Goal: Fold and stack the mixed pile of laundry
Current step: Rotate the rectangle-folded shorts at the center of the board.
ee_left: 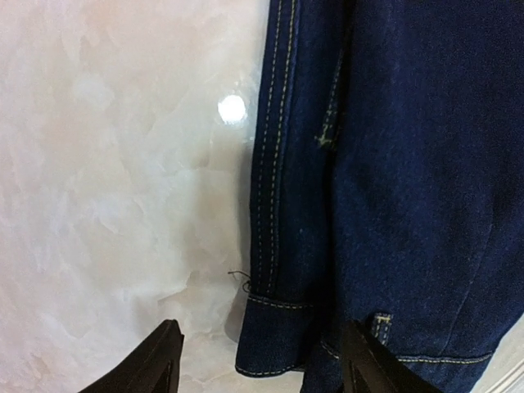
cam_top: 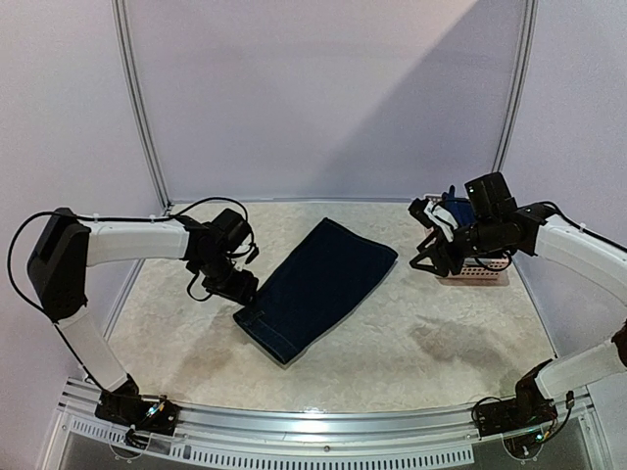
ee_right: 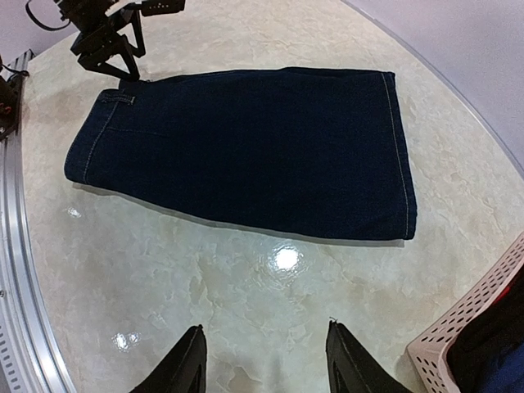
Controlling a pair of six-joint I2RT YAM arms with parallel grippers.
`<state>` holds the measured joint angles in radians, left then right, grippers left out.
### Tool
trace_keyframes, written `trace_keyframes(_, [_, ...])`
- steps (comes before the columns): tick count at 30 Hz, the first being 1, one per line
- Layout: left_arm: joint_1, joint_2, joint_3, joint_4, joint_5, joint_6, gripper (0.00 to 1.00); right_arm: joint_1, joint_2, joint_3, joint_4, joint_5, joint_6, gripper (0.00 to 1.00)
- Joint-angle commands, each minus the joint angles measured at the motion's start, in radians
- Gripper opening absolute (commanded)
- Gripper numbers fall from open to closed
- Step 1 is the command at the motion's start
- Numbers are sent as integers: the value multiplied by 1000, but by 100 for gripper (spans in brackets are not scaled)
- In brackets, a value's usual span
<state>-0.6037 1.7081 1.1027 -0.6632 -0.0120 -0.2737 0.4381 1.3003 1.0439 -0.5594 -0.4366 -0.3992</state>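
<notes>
A dark navy denim piece (cam_top: 315,287) lies folded flat in the middle of the table, set diagonally. My left gripper (cam_top: 247,302) hovers at its near-left corner. In the left wrist view the gripper (ee_left: 262,364) is open, and the stitched hem corner of the denim (ee_left: 278,327) lies on the table below and between the fingers. My right gripper (cam_top: 428,262) hangs over bare table to the right of the denim, by the basket. Seen from the right wrist, this gripper (ee_right: 266,364) is open with nothing in it, and the denim (ee_right: 246,147) lies ahead of it.
A pink perforated basket (cam_top: 477,269) stands at the right edge behind my right arm, with dark and blue cloth (cam_top: 456,211) in it. Its rim (ee_right: 475,319) shows close to my right fingers. A metal rail (cam_top: 313,426) runs along the near edge.
</notes>
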Motion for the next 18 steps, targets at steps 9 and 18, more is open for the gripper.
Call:
trace_keyframes(9, [50, 0, -198, 318, 394, -205, 71, -5, 23, -9, -31, -77, -54, 50])
trace_keyframes(18, [-208, -92, -289, 419, 326, -375, 66, -4, 56, -1, -43, -79, -65, 50])
